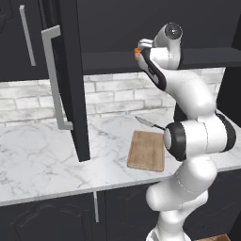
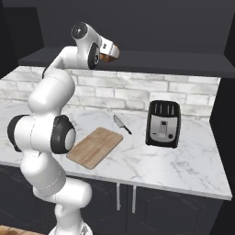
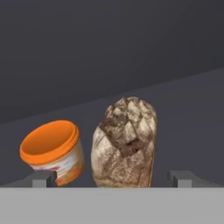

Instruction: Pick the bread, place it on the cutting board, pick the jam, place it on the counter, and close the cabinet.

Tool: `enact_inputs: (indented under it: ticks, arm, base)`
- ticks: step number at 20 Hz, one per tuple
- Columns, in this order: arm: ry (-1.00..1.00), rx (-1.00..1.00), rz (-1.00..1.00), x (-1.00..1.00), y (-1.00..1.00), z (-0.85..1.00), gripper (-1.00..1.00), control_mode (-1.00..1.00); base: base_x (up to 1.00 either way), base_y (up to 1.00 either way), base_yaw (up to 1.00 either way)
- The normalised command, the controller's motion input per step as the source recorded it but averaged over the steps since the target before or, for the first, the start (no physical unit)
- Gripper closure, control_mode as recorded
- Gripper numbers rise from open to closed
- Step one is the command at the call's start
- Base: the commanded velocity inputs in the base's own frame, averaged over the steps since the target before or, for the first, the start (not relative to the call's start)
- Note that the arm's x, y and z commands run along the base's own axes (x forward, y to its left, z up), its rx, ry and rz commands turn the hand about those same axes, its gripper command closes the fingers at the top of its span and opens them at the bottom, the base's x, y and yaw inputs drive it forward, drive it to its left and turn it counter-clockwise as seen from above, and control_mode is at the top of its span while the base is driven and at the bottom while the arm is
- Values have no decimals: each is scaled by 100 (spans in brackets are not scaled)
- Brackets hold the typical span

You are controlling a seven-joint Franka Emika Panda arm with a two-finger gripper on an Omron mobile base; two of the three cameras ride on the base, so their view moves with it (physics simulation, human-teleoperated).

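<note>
Left base view: arm reaches onto the cabinet (image 1: 66,70) shelf; jam (image 1: 137,52) peeks at 9 o'clock of the hand. Cutting board (image 1: 147,150) lies bare on the counter (image 1: 42,160).

Right base view: bread (image 2: 111,53) just beyond the wrist, on the shelf.

Hand view: gripper (image 3: 111,179) wide open, empty, fingertips (image 3: 43,178) straddling the bread (image 3: 124,142). Loaf upright, long axis 12–6. Jam (image 3: 54,151) just at 9 o'clock, tilted; risk: left fingertip clips it on closing.

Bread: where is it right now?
In the hand view the bread stands upright on the dark cabinet shelf, just right of the jam, between the open hand's fingertips.
</note>
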Motion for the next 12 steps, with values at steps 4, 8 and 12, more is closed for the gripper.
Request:
enact_inputs:
  ticks: [4, 8, 12]
  arm:
    - [0, 0, 0, 24, -4, -10, -100, -100]
    - [0, 0, 0, 26, -5, -10, -100, -100]
    - [0, 0, 0, 29, -1, -8, -100, -100]
  base:
    - [0, 0, 0]
    - [0, 0, 0]
    - [0, 0, 0]
